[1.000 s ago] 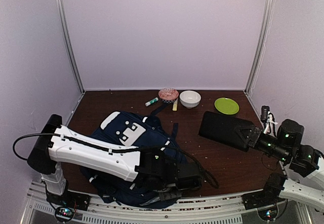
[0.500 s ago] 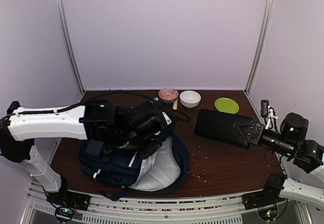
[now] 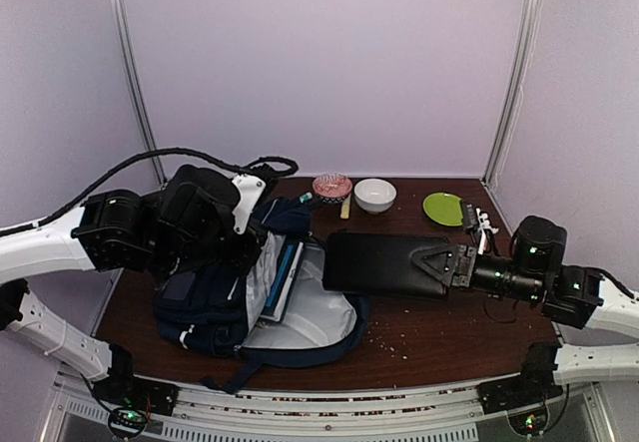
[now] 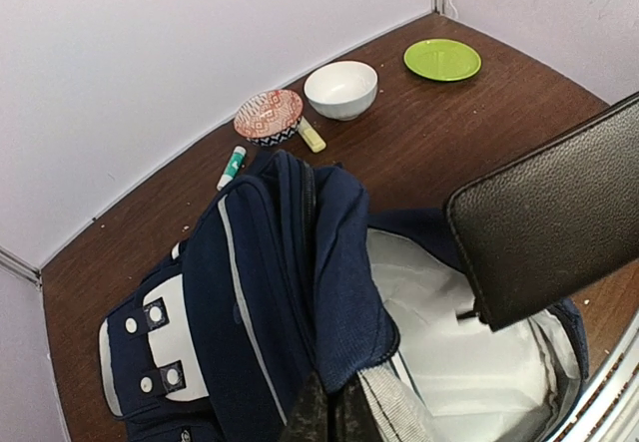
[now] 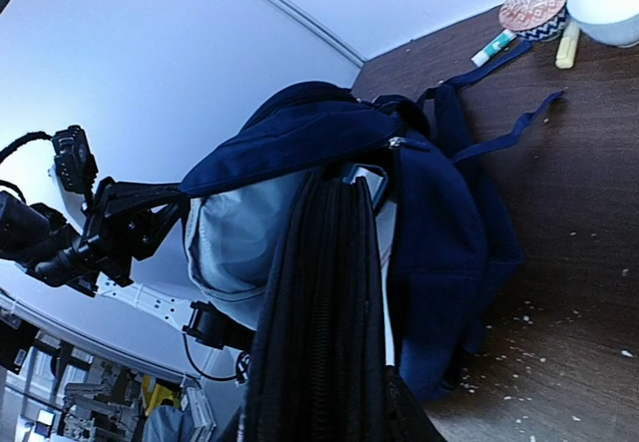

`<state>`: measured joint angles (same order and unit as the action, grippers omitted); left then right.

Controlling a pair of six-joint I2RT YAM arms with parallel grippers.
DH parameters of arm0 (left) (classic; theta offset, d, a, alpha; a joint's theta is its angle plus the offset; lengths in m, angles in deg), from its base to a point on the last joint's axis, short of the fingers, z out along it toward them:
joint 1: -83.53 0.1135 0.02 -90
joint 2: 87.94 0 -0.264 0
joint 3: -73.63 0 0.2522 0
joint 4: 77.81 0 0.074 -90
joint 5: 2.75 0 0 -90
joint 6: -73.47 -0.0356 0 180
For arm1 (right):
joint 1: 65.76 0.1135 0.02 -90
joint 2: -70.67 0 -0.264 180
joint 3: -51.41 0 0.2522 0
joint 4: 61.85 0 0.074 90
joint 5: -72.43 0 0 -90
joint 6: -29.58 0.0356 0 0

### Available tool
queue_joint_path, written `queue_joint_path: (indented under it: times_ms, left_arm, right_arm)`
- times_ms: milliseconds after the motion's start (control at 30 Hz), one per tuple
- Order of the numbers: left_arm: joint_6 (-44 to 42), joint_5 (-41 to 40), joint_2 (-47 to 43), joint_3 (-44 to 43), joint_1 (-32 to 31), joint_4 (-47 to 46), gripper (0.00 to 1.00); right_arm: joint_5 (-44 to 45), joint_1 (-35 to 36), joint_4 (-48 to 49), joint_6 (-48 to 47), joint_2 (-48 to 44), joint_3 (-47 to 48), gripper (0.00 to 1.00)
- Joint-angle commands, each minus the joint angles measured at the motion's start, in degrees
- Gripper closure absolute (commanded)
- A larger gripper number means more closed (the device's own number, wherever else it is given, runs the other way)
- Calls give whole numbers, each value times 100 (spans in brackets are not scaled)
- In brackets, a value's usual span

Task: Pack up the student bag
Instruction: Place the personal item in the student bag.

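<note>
The navy student bag (image 3: 205,312) lies at the left front of the table with its main compartment held open, grey lining (image 3: 319,312) showing. My left gripper (image 3: 245,247) is shut on the edge of the bag's upper flap (image 4: 349,292) and holds it raised; its fingers (image 4: 315,412) pinch the fabric at the bottom of the left wrist view. My right gripper (image 3: 451,262) is shut on a flat black zippered case (image 3: 384,262) and holds it level, its far end over the bag's mouth. In the right wrist view the case (image 5: 329,302) points edge-on at the opening (image 5: 235,232).
At the back of the table stand a patterned bowl (image 3: 331,187), a white bowl (image 3: 374,195) and a green plate (image 3: 446,208). A small green-capped stick (image 3: 300,201) and a yellow stick (image 3: 345,208) lie near the bowls. Crumbs dot the wood at the front right.
My left arm has risen from the front edge to the bag's top and pulled the flap up, opening the bag. My right gripper has carried the black case left toward the opening.
</note>
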<state>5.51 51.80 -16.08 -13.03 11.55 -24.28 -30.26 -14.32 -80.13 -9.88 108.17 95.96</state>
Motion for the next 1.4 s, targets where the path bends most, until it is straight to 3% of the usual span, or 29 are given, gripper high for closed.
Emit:
queue_joint_path:
  times_ms: [0,600,800,1167,1367]
  left_arm:
    - [-107,-393,-265,68,62,-1058,100]
    - [-427,-311,-238,-81,62,-1992,100]
    - [-429,-86,-192,-192,62,-2066,100]
    - [-306,801,-74,-179,62,-2183,100]
    - [-261,780,-176,-107,62,-2173,100]
  right_arm:
    - [-221,211,1978,596,476,126,83]
    - [70,430,3305,1864,1693,7,84]
    - [43,516,3293,2057,2322,303,85]
    - [-138,630,4349,2662,3925,1245,84]
    - [-222,734,4677,2913,4706,1819,85]
